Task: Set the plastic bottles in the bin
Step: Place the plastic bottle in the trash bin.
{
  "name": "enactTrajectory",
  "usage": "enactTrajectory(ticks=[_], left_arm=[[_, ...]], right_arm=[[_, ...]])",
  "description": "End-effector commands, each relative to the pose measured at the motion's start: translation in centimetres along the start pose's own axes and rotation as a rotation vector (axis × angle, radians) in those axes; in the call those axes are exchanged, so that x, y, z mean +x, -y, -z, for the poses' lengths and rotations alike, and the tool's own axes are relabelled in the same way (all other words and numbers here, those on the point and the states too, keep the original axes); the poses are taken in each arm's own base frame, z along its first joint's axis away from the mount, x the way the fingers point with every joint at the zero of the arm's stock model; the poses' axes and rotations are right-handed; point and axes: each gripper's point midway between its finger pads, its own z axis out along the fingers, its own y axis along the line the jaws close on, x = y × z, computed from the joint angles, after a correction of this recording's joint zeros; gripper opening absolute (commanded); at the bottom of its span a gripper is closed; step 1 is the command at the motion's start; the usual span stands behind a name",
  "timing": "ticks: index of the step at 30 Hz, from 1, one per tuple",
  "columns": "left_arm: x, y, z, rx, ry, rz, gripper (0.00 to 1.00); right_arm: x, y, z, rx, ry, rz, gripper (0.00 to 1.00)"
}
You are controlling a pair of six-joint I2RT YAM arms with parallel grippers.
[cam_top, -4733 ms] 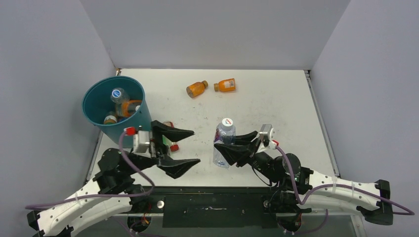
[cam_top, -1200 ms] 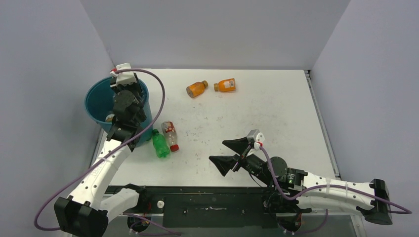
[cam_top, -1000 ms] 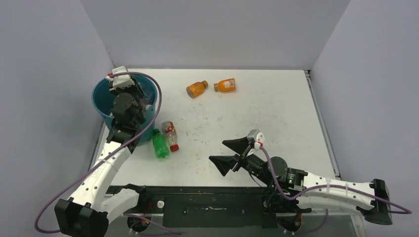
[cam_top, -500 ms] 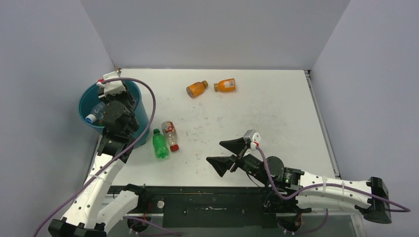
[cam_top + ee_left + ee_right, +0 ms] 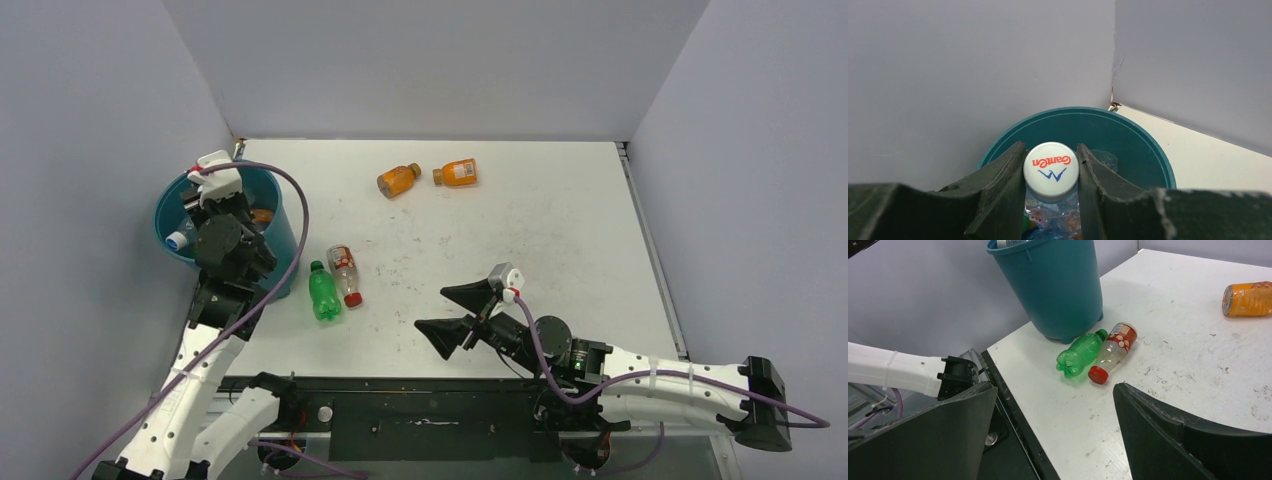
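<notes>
Left gripper (image 5: 1050,147): is clamping both fingers on the neck of a clear bottle (image 5: 1050,170), just under its white cap.
Held bottle: is hanging over the open mouth of the bin (image 5: 1128,137), cap turned toward the wrist camera, crinkled body reaching toward the inside.
Bin: is standing at the far left corner of the table (image 5: 560,220), close to the walls, with the left arm leaning over it and something orange showing inside.
Right gripper (image 5: 430,308): is hovering well above the near middle of the table, fingers spread wide apart with nothing between them.
Green bottle (image 5: 322,295): is lying on its side just beside the bin's base, touching the red-capped bottle (image 5: 344,274) along one flank.
Red-capped bottle: is lying on its side too, cap pointing toward the near edge.
Orange bottles (image 5: 398,180) (image 5: 457,173): are lying on their sides near the far edge, close together, well apart from the bin and from both grippers.
</notes>
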Motion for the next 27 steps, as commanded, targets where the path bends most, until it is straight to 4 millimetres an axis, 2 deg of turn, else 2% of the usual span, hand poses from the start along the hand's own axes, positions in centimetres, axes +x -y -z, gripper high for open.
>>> enactTrajectory(ticks=[1,4,7,10,13,16,23,25,27], left_arm=[[-1.7,0.2,-0.2,0.030,-0.010,0.028,0.00],[1.5,1.6,-0.1,0.073,-0.121,0.041,0.00],[5.9,2.9,0.5,0.089,-0.226,0.064,0.00],[9.0,2.1,1.0,0.043,-0.264,0.021,0.00],[10.1,1.3,1.3,0.035,-0.259,0.012,0.00],[9.2,0.3,1.4,0.017,-0.234,0.027,0.00],[0.3,-2.5,1.4,0.017,-0.094,0.066,0.00],[-0.6,-2.7,1.9,0.041,-0.097,0.057,0.00],[-0.6,-2.5,2.3,0.067,-0.098,0.043,0.00]], right_arm=[[-2.9,-1.4,-0.1,-0.048,0.094,-0.039,0.90],[-2.9,-1.4,-0.2,-0.048,0.093,-0.038,0.90],[-2.7,-1.7,-0.6,-0.054,0.080,-0.032,0.90],[-2.5,-1.8,-0.7,-0.061,0.066,-0.031,0.90],[-2.2,-1.7,-0.7,-0.054,0.063,-0.030,0.90],[-2.2,-1.8,-0.8,-0.057,0.060,-0.027,0.90],[-2.3,-2.2,-1.4,-0.069,0.060,-0.024,0.90],[-2.3,-2.4,-1.6,-0.077,0.061,-0.025,0.90],[-2.2,-2.6,-1.9,-0.082,0.058,-0.024,0.90]])
